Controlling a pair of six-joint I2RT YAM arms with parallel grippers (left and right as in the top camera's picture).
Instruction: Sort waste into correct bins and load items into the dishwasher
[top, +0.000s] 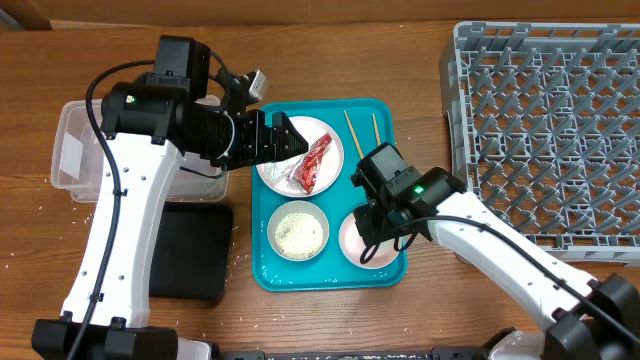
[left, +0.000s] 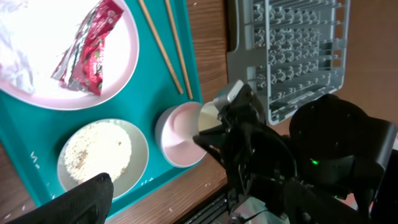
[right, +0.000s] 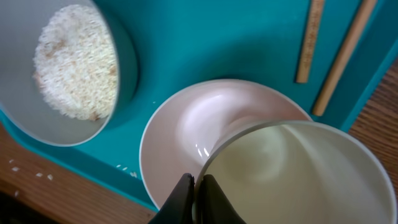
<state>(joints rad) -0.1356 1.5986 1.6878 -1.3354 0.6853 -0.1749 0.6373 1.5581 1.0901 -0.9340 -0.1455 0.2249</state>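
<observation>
Grey dish rack (top: 545, 120) at far right, well apart from teal tray (top: 262, 262).
Plate (top: 335, 135) on tray, red wrapper (top: 314, 163) on it.
Left gripper (top: 297, 140) spread wide, hangs over plate by wrapper, holds nothing.
Empty bowl (right: 180, 124) on tray.
Right gripper (right: 198, 190) pinches rim of cup (right: 292, 174), tipped over that bowl.
Step, I think: cup goes to rack.
Next: lift cup up off bowl, carry it right, set it between pegs.

We see smooth, glossy plastic on the teal tray (top: 258, 250), shiny glazed white on the bowl (right: 180, 124) and cup (right: 298, 174), crinkled glinting film on the red wrapper (top: 314, 163), matt bare-wood chopsticks (top: 352, 132), dull grey plastic dish rack (top: 545, 130), clear plastic tub (top: 75, 150), matt black tray (top: 195, 255), grained wooden table (top: 50, 70).
</observation>
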